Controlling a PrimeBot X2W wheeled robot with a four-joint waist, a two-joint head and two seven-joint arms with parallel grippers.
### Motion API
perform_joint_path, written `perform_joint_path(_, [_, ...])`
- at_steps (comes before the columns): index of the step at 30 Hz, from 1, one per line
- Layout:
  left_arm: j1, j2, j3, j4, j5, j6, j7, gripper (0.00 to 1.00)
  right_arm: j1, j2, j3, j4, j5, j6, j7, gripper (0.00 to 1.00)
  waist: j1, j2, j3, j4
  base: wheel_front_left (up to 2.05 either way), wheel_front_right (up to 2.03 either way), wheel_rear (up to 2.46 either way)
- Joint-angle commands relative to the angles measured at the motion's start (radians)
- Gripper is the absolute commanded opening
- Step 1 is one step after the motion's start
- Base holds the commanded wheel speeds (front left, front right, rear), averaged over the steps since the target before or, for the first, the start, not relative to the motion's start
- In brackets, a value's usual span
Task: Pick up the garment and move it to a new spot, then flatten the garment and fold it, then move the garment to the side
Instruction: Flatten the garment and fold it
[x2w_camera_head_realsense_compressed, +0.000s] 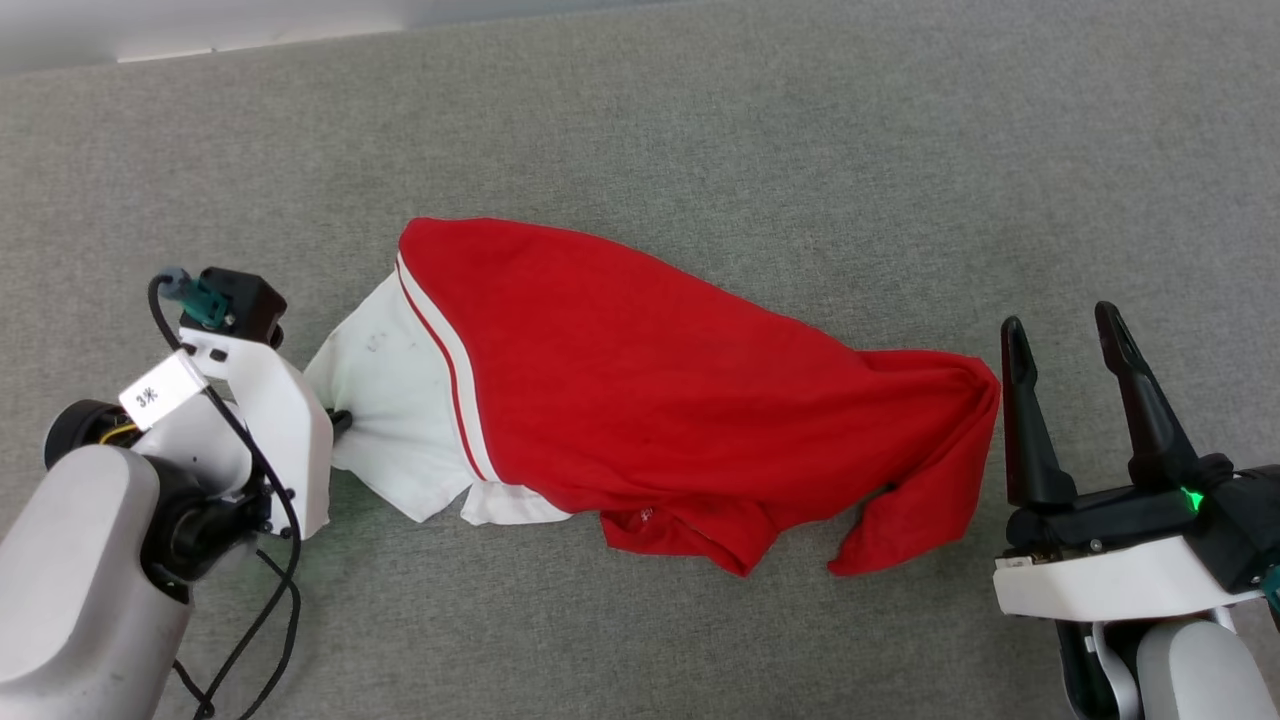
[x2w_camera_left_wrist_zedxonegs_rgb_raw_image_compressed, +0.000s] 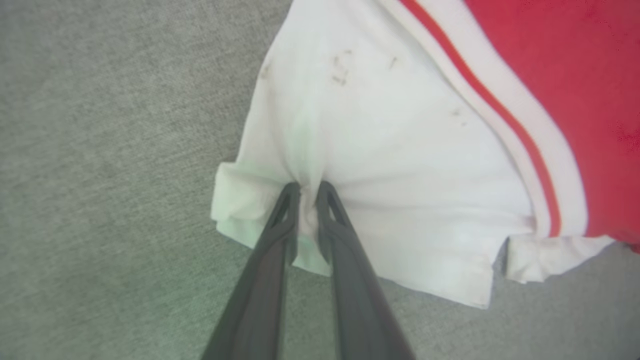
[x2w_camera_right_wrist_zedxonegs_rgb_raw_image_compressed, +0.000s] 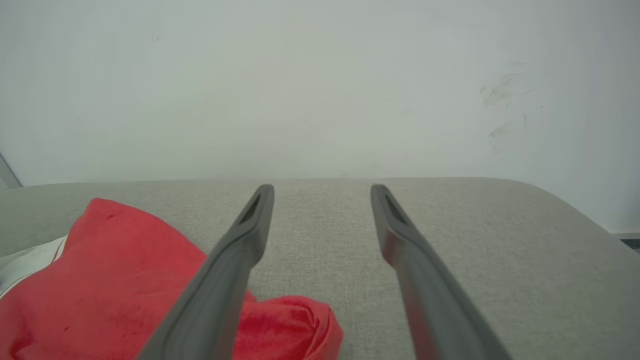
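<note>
A wide grey fabric surface (x2w_camera_head_realsense_compressed: 700, 120) takes up most of what is in front of the robot, with a pale wall (x2w_camera_right_wrist_zedxonegs_rgb_raw_image_compressed: 320, 75) rising behind its far edge; the wall carries a few faint scuff marks (x2w_camera_right_wrist_zedxonegs_rgb_raw_image_compressed: 505, 110). The garment (x2w_camera_head_realsense_compressed: 640, 400) lies rumpled across the middle of that surface. Its red body is bunched into a long heap running from the robot's left towards its right, and the lower edge is folded under in loose flaps. At its left end a white sleeve (x2w_camera_left_wrist_zedxonegs_rgb_raw_image_compressed: 380, 150) spreads out flat, bordered by striped trim (x2w_camera_left_wrist_zedxonegs_rgb_raw_image_compressed: 500, 115) where it meets the red cloth.

The left arm reaches in from the lower left. The left gripper (x2w_camera_left_wrist_zedxonegs_rgb_raw_image_compressed: 309, 192) has its two dark fingers drawn close together, pinching a small fold of the white sleeve near its hem, and the cloth puckers towards the tips. The right gripper (x2w_camera_head_realsense_compressed: 1062, 320) sits just beside the garment's right end, fingers spread wide and pointing away from the robot, with bare grey surface between them and nothing held.

A black cable (x2w_camera_head_realsense_compressed: 270, 580) loops down along the left arm, past a small white label (x2w_camera_head_realsense_compressed: 160, 390). A few tiny dark specks (x2w_camera_left_wrist_zedxonegs_rgb_raw_image_compressed: 340, 70) dot the sleeve.
</note>
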Motion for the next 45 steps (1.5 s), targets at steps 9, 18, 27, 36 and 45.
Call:
perform_joint_path(9, [0.083,0.016,0.07,-0.017,0.02,0.025,-0.197,0.0,0.022,0.002,-0.005,0.024,-0.023,0.0,-0.002,1.0,-0.0002,-0.0001,-0.089,0.051,0.0,0.0,0.0])
perform_joint_path(18, [0.249,0.072,0.178,-0.176,-0.003,0.086,-0.3,0.0,0.064,0.002,0.001,0.052,-0.026,0.0,-0.002,1.0,-0.0002,-0.0001,-0.196,0.112,0.0,0.0,0.0])
perform_joint_path(27, [0.55,0.083,0.186,-0.277,-0.062,0.117,-0.264,0.0,0.092,0.002,-0.004,0.079,-0.018,0.0,-0.002,1.0,-0.0002,-0.0001,-0.256,0.135,0.0,0.0,0.0])
perform_joint_path(36, [0.568,0.026,0.098,-0.188,-0.009,0.07,-0.342,1.0,0.096,0.002,-0.006,0.097,-0.015,0.0,-0.002,1.0,-0.0002,-0.0001,-0.272,0.132,0.0,0.0,0.0])
perform_joint_path(45, [0.473,-0.045,0.148,-0.166,0.09,0.05,-0.711,1.0,0.105,0.002,-0.022,0.102,-0.02,0.0,-0.002,1.0,-0.0002,-0.0001,-0.295,0.137,0.0,0.0,0.0])
